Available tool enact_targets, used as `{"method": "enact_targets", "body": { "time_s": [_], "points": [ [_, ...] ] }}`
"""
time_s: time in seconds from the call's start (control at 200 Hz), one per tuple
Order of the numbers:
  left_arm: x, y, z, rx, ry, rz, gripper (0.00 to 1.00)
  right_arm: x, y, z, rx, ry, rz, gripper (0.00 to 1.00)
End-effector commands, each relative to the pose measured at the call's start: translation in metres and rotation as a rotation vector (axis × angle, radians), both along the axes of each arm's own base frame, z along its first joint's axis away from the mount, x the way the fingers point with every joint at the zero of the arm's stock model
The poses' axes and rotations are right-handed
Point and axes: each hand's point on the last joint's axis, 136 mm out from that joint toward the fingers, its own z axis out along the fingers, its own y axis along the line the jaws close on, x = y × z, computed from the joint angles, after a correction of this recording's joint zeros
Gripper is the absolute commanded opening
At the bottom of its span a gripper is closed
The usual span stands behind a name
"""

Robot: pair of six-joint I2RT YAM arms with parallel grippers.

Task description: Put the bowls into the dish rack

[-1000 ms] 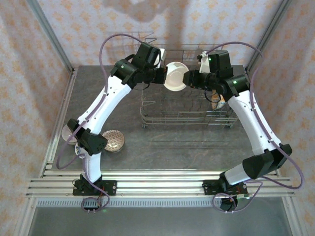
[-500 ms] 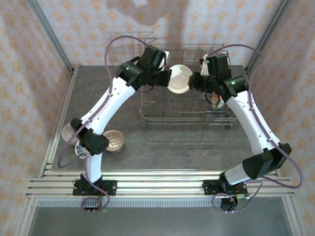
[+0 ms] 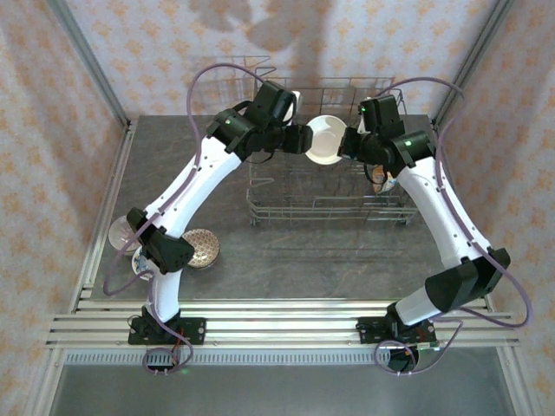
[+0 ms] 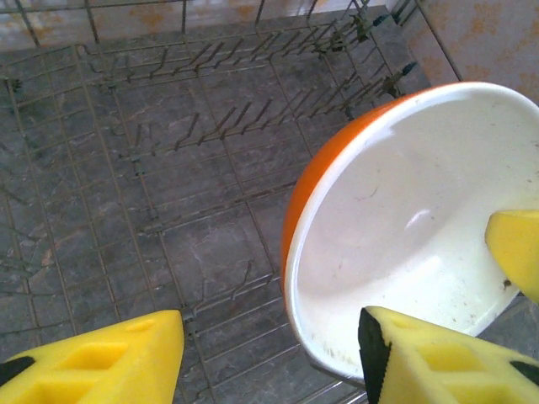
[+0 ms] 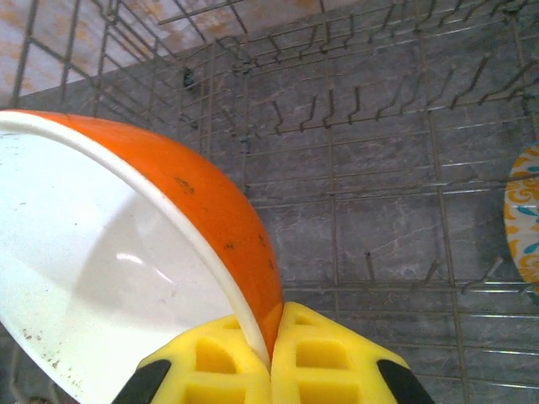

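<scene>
Snugly inside right gripper [image 5: 269,347], bowl [image 5: 109,252] rim.

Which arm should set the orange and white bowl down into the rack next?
Right: the right gripper is clamped on the bowl rim over the dish rack, while the left gripper stands open.

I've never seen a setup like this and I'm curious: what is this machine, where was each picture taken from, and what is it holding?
These are two robot arms bolted at the near edge of a grey table. The wide picture comes from a fixed camera above and behind them; the two close-ups come from cameras on the wrists, the yellow blocks being their fingers. Both arms reach over a wire dish rack. The right gripper pinches the rim of a bowl, white inside, orange outside. The left gripper stands open at its opposite edge. A patterned bowl sits on the table near the left arm's base.
</scene>
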Motion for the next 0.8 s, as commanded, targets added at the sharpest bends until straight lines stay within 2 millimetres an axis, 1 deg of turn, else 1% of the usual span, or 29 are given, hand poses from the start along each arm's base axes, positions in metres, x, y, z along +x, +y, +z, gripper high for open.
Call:
{"method": "enact_targets", "body": {
  "time_s": [0.0, 0.085, 0.14, 0.175, 0.23, 0.31, 0.39, 0.52, 0.566, 0.661, 0.701, 0.796],
  "points": [
    [0.000, 0.036, 0.037, -0.019, -0.092, 0.088, 0.60, 0.014, -0.026, 0.006, -0.065, -0.018, -0.127, 0.00],
    [0.003, 0.055, 0.040, -0.017, -0.100, 0.130, 0.62, 0.021, -0.054, 0.005, -0.143, -0.017, -0.239, 0.00],
    [0.004, 0.068, 0.037, -0.014, -0.091, 0.153, 0.62, 0.025, -0.068, 0.004, -0.180, -0.015, -0.288, 0.00],
    [0.004, 0.078, 0.032, -0.009, -0.079, 0.170, 0.62, 0.027, -0.077, 0.003, -0.203, -0.013, -0.320, 0.00],
    [0.004, 0.096, 0.026, -0.015, -0.065, 0.201, 0.62, 0.030, -0.086, 0.002, -0.239, -0.011, -0.345, 0.00],
    [0.004, 0.121, 0.013, -0.021, -0.040, 0.244, 0.63, 0.032, -0.100, 0.000, -0.316, 0.000, -0.396, 0.00],
    [0.004, 0.142, -0.006, -0.026, 0.001, 0.283, 0.63, 0.032, -0.112, -0.001, -0.371, 0.000, -0.453, 0.00],
    [0.006, 0.166, -0.052, -0.009, 0.105, 0.323, 0.63, 0.034, -0.122, -0.004, -0.428, 0.014, -0.514, 0.00],
    [0.006, 0.172, -0.071, 0.002, 0.146, 0.331, 0.63, 0.034, -0.126, -0.005, -0.462, 0.023, -0.534, 0.00],
    [0.006, 0.181, -0.104, 0.015, 0.218, 0.345, 0.62, 0.029, -0.140, -0.003, -0.586, 0.029, -0.621, 0.00],
    [0.005, 0.183, -0.117, 0.019, 0.246, 0.345, 0.62, 0.028, -0.142, -0.003, -0.633, 0.031, -0.635, 0.00],
    [0.006, 0.181, -0.140, 0.020, 0.301, 0.330, 0.62, 0.027, -0.145, -0.002, -0.708, 0.030, -0.666, 0.00]
  ]
}}
